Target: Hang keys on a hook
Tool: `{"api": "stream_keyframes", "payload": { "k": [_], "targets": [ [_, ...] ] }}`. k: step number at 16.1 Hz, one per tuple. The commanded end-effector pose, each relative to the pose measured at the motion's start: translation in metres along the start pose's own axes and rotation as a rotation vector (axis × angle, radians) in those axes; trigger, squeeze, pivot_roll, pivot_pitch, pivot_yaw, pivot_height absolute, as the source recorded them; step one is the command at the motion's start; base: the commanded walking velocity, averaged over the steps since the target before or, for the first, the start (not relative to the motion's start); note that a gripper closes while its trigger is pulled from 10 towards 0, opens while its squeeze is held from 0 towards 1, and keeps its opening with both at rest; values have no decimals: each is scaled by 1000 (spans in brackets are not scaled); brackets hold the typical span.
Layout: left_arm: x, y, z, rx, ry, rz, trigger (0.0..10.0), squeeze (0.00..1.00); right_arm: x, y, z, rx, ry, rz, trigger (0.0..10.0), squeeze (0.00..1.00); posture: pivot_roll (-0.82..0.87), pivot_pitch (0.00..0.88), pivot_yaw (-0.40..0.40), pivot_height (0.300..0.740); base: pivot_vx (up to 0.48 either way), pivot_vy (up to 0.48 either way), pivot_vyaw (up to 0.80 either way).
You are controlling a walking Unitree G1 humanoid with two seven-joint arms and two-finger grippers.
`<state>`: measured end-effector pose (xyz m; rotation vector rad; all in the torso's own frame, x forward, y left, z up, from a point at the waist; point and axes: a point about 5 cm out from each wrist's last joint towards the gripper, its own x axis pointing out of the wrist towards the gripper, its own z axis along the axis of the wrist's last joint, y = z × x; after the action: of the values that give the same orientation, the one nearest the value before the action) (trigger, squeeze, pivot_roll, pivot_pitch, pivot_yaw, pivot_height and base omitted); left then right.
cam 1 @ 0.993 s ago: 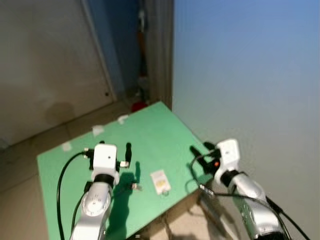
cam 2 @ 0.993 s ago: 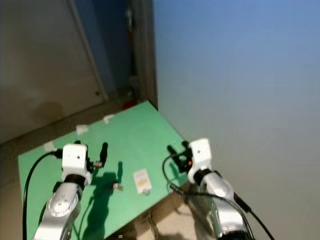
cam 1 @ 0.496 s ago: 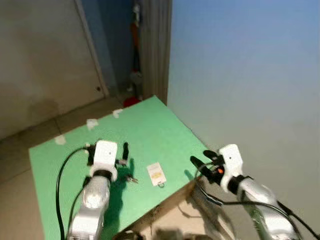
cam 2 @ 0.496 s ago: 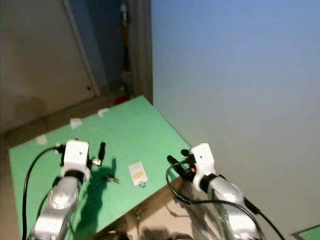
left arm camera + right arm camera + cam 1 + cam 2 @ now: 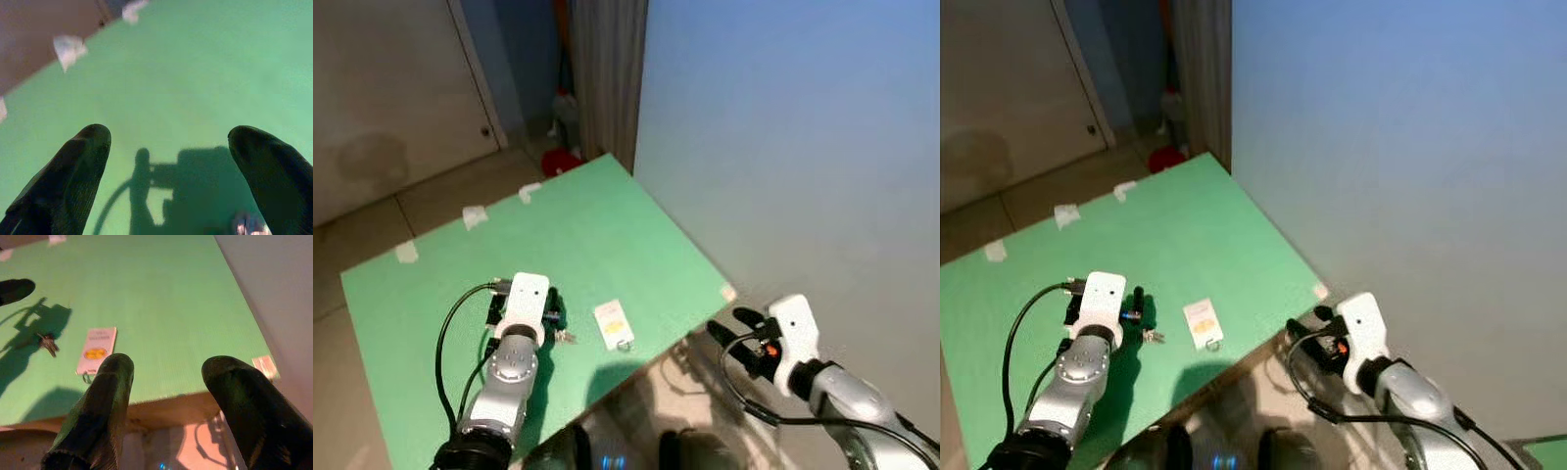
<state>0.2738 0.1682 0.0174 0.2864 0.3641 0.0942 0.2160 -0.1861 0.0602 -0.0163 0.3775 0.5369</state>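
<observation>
Keys (image 5: 565, 337) lie on the green table (image 5: 607, 235) near its front edge, just beside a white tag (image 5: 613, 324) with a yellow mark and a small ring. The left gripper (image 5: 166, 156) hovers low over the table right by the keys, forearm stretched forward from the robot, fingers spread wide with nothing between them. The right gripper (image 5: 168, 396) hangs off the table's front right corner, arm bent and pointing back across the surface, its fingers (image 5: 105, 396) also wide apart and empty. White tape scraps (image 5: 473, 214) mark the far edge.
</observation>
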Motion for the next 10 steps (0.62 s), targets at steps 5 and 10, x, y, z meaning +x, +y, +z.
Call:
{"api": "stream_keyframes", "payload": {
  "k": [5,10],
  "targets": [
    [-13,-27,-20,21,30,-26,10000,0,-15,1,1,19,10,-40,10000,0,-293,285,0,740,0,0,0],
    [-16,-24,-27,65,29,40,10000,0,-23,0,-1,17,31,-55,10000,0,-305,296,-9,740,0,0,0]
  ]
}}
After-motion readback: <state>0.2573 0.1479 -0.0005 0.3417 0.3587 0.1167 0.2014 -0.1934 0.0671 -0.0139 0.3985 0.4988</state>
